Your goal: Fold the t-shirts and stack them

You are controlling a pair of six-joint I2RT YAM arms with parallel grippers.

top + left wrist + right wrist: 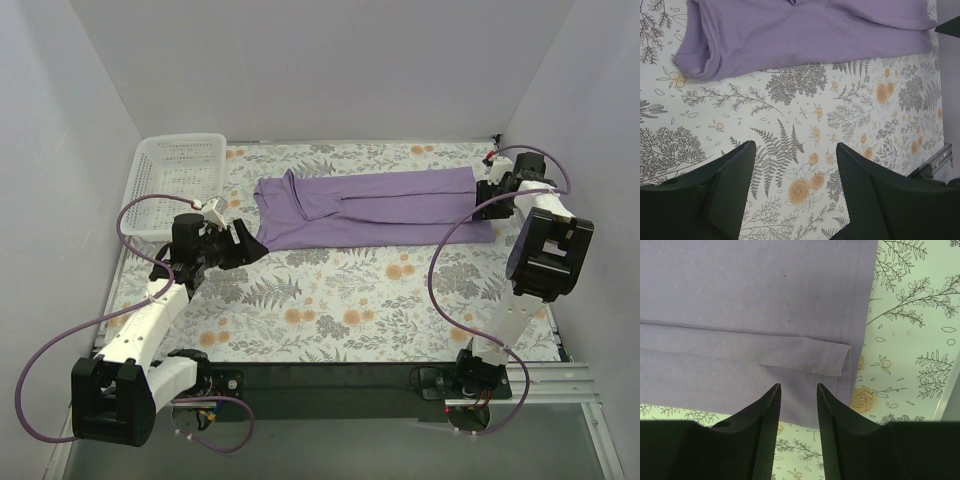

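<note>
The lavender-purple t-shirt (370,205) lies folded lengthwise into a long strip across the far half of the floral table, its neck end at the left. My left gripper (247,245) is open and empty, just off the shirt's near left corner (695,67). My right gripper (487,195) is at the shirt's right hem end, jaws narrowly open with nothing between them, hovering over the hem corner (840,360). The neck label is hidden.
A white mesh basket (172,180) stands at the far left edge, behind my left arm. The floral tablecloth (350,300) covers the table. White walls close in the left, back and right. Purple cables loop beside both arms.
</note>
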